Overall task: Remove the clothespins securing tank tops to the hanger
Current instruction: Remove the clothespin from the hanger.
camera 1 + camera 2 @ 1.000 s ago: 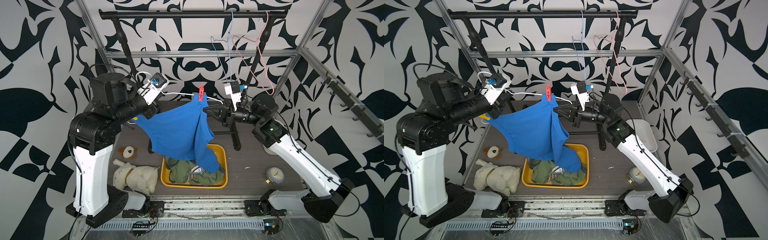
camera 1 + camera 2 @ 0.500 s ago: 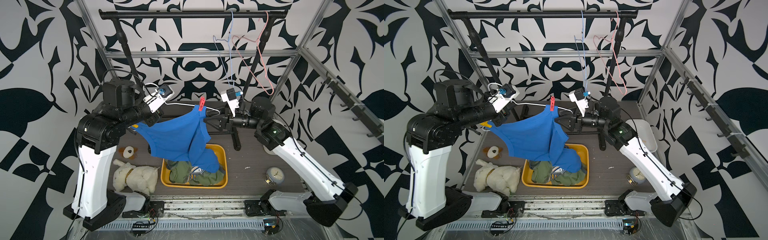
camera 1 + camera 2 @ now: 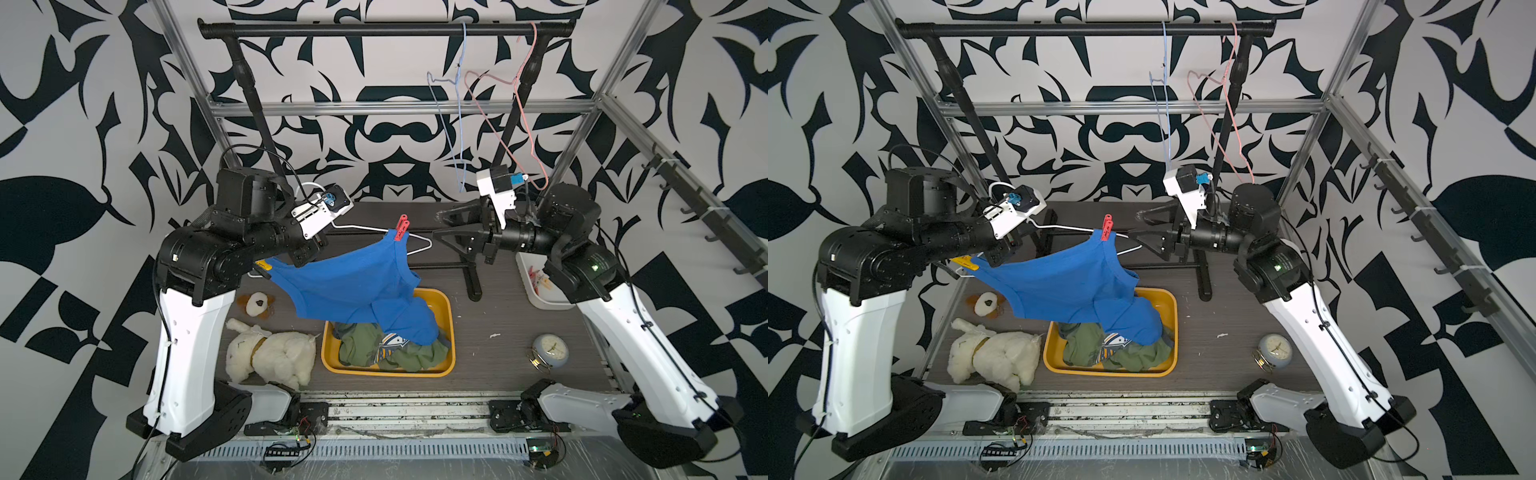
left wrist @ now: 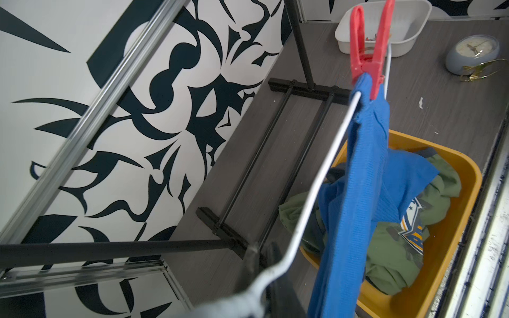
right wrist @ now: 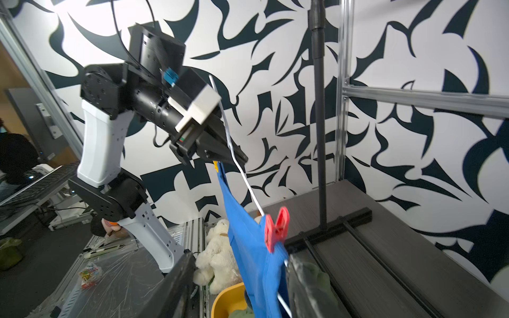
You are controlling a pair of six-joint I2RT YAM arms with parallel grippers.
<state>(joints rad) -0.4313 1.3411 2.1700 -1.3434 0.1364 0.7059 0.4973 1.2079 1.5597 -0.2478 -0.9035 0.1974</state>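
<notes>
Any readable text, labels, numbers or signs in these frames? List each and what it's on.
Nothing can be quoted with confidence.
Chest print on the olive tank top: lettering folded and partly covered, not readable.
Dial of the clock: numerals too blurred to read.
No other text, labels or signs legible.

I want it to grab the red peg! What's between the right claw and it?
Only white hanger wire and blue tank top strap separate right gripper from red clothespin, per the right wrist view.

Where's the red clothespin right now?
In both top views, the red clothespin sits mid-scene on the white hanger, pinching the blue tank top, near the open right claw.
</notes>
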